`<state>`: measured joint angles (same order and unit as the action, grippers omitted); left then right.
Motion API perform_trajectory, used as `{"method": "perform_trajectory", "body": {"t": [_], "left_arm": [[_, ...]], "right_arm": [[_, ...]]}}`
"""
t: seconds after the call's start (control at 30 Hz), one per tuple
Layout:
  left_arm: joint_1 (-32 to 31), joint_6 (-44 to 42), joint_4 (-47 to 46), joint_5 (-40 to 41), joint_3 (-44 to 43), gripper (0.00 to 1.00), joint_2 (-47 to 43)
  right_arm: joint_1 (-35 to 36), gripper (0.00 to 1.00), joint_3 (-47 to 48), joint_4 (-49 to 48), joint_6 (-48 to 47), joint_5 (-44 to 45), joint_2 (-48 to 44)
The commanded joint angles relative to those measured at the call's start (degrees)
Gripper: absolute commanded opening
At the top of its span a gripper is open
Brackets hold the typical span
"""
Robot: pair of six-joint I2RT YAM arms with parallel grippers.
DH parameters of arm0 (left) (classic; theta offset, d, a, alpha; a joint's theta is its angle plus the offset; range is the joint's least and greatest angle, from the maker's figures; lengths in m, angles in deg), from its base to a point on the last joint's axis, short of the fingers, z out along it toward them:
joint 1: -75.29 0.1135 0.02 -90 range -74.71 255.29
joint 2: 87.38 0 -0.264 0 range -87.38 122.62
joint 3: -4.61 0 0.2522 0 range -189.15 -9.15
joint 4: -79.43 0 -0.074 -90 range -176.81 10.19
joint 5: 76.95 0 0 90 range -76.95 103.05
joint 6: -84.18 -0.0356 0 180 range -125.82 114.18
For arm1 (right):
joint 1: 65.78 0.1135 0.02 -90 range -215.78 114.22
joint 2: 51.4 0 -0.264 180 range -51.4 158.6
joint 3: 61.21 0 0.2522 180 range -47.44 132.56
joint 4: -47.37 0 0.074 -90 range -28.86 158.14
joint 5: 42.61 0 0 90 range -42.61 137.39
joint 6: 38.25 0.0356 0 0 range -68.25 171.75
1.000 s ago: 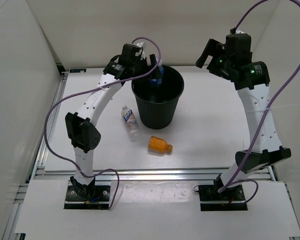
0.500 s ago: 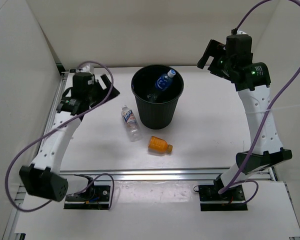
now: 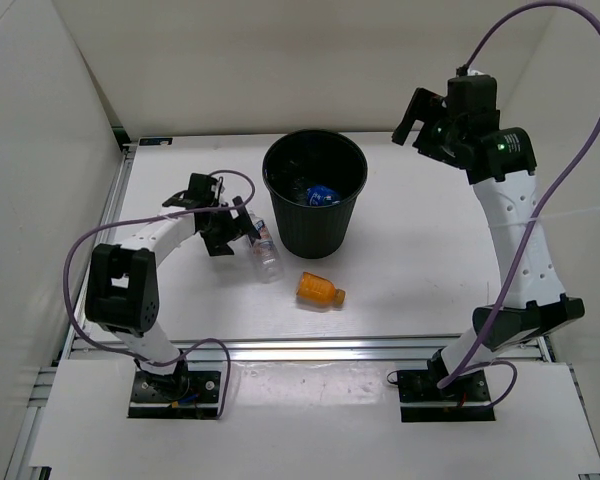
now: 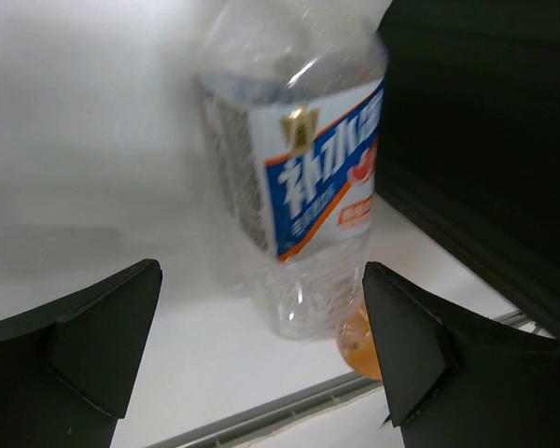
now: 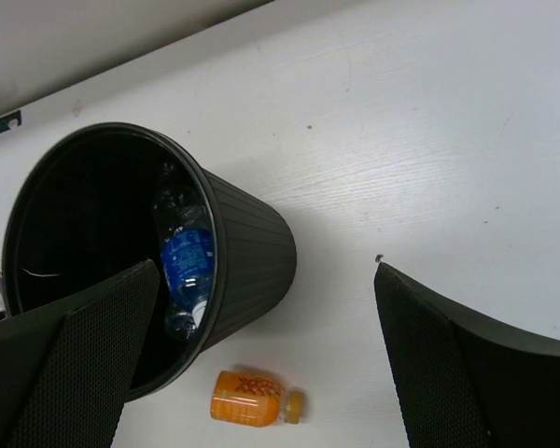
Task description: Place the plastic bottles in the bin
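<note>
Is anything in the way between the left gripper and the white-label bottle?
Nothing visible: the white-label bottle lies straight ahead of the open left gripper, with the black bin close beside it.

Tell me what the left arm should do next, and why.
Probably ease the left gripper forward around the white-label bottle: its jaws stand open and the bottle lies just ahead of the gap, beside the bin, not yet gripped.
</note>
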<state>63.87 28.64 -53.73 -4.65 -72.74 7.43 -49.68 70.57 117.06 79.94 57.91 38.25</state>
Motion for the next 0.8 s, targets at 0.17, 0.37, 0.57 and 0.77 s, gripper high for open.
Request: {"method": "perform_trajectory", "body": {"t": [0.17,0.37,0.57,0.77], "left_arm": [[-2.8,-0.1,-2.7,-0.9,-9.0,1.0,6.1],[-3.3,-0.1,-2.7,-2.0,-9.3,1.0,12.0],[-3.3,-0.6,-2.7,-4.1,-5.1,0.8,14.0],[-0.2,0.7,-1.8,-0.6,0.0,0.44,3.1]], "right_arm": [[-0.3,1.0,-5.2,-0.7,-2.1,2.5,-6.2],[-0.3,1.0,-5.3,-0.7,-3.2,4.3,-8.1],[-0.3,1.0,-8.0,-0.7,-3.2,6.1,-9.8],[-0.3,1.0,-8.6,-0.7,-3.2,6.1,-9.8]]}}
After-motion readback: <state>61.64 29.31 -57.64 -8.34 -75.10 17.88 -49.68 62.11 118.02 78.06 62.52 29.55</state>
